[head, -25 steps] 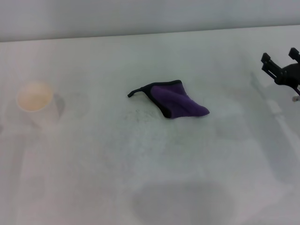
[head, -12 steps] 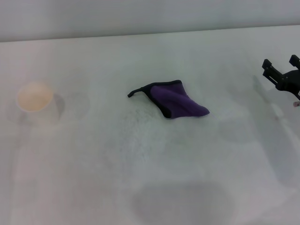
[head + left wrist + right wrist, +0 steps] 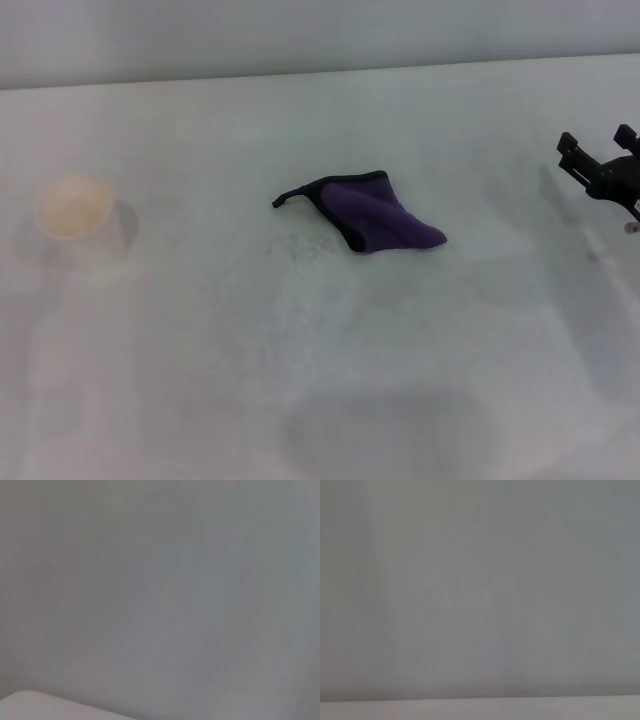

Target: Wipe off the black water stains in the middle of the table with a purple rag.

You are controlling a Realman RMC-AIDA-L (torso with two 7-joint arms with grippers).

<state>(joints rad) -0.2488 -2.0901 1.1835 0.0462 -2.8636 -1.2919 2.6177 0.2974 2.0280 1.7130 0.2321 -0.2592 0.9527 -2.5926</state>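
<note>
While the purple rag (image 3: 375,213) lies crumpled near the middle of the counter (image 3: 300,380), the right gripper (image 3: 598,152) hangs at the far right edge of the head view, well apart from it; the rag sits off to that gripper's left, its long axis running from the black pointed corner at the upper left down to the bunched purple end at the lower right, and that bunched end is the part nearest the right arm; the left gripper is not in sight, so I judge the right arm to be the nearer one for a pick-up; its two fingers (image 3: 570,148) stand apart with a clear gap, holding and touching nothing; no solid black blot shows, only a faint grey speckle (image 3: 292,245) just beside the rag's lower left edge; a paper cup (image 3: 75,215) stands far left.
</note>
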